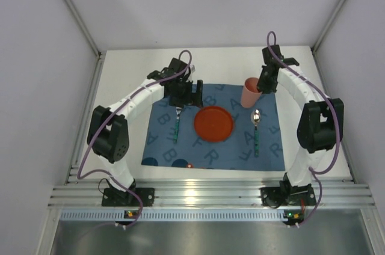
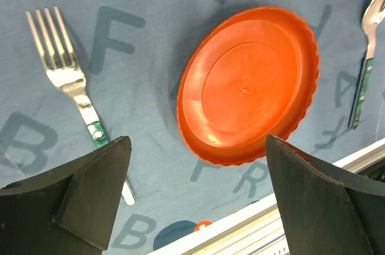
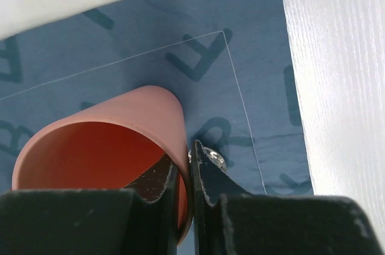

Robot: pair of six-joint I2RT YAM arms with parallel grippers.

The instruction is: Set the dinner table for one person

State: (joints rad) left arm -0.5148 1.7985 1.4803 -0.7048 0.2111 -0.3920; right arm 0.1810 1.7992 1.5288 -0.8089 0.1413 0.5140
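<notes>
On the white dinner table (image 1: 123, 80) lies a blue letter-printed mat (image 1: 237, 153). An orange plate (image 1: 213, 123) sits at its middle and also shows in the left wrist view (image 2: 246, 83). A fork (image 1: 177, 124) lies left of the plate (image 2: 69, 80). A spoon (image 1: 256, 129) lies right of it (image 2: 366, 65). My right gripper (image 3: 187, 174) is shut on the rim of a pink cup (image 3: 102, 147), which is held tilted at the mat's far right (image 1: 250, 92). My left gripper (image 2: 198, 189) hangs open and empty above the mat's far side (image 1: 186, 95).
A metal rail (image 1: 210, 193) runs along the table's near edge. White walls enclose the table on three sides. Bare white tabletop (image 3: 343, 74) lies right of the mat.
</notes>
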